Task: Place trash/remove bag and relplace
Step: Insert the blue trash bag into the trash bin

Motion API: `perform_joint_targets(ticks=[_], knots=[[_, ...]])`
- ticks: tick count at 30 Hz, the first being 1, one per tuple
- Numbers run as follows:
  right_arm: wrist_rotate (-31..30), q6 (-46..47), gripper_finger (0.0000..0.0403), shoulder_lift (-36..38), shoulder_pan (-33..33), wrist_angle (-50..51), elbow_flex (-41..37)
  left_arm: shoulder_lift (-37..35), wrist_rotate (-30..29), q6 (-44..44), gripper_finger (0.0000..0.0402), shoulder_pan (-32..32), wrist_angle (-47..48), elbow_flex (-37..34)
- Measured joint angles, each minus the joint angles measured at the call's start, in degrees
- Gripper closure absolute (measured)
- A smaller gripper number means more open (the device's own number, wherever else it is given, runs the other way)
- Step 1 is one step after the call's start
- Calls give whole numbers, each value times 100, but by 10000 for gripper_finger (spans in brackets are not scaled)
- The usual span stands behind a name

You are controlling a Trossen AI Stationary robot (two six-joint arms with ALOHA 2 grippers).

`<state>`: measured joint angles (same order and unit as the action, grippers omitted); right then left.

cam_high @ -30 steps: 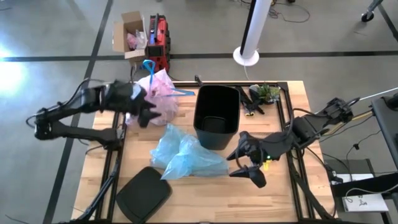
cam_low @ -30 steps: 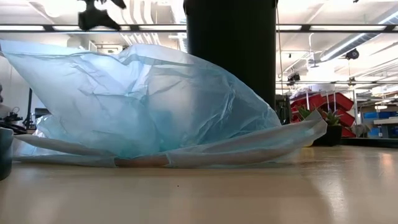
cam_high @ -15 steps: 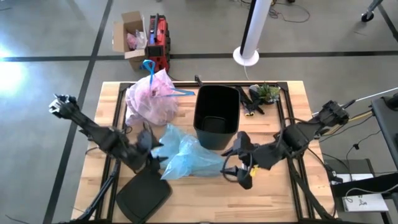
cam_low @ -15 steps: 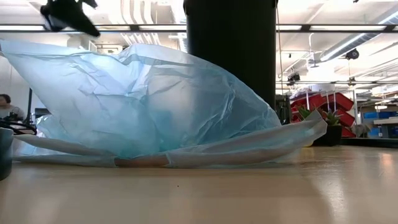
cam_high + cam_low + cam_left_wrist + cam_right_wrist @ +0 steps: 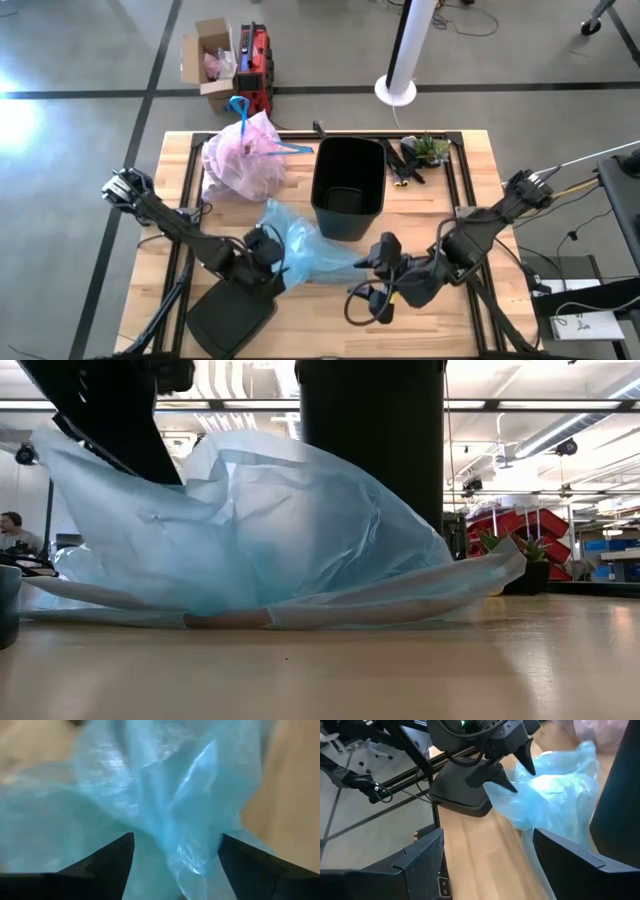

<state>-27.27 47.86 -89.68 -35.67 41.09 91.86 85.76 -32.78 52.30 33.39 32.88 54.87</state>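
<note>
Two grippers open | left gripper [image 5: 268, 262] straddling light blue bag [image 5: 305, 250] left edge | right gripper [image 5: 372, 288] spread, empty, near bag's right end

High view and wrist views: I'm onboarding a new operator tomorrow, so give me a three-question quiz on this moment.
1. True or false: the pink bag sits inside the black bin.
2. Which tool is at the light blue bag with its fingers open around a fold: A) left tool B) right tool?
3. Fill in: the flat black lid lies at the table's ____ edge, by the left arm.

Key: 1 false; it lies on the table beside the bin. 2 A. 3 near.
</note>
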Motion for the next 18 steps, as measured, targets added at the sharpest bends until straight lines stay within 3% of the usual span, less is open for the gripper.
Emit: perform_joint_targets(ticks=[4, 7, 10, 14, 18], knots=[[-123, 143, 120, -134, -25, -30, 25, 168, 452, -381, 196, 0, -631, 6], [-305, -20, 123, -137, -23, -122, 26, 168, 716, -417, 290, 0, -829, 76], [-798, -810, 126, -132, -28, -501, 32, -27, 878, -425, 381, 38, -1134, 243], [-1638, -2228, 124, -191, -125, -1543, 40, -472, 983, -1118, 384, 149, -1345, 735], [-1732, -3368, 121, -469, -123, -2698, 43, -799, 979, -1783, 399, 144, -1295, 1447]])
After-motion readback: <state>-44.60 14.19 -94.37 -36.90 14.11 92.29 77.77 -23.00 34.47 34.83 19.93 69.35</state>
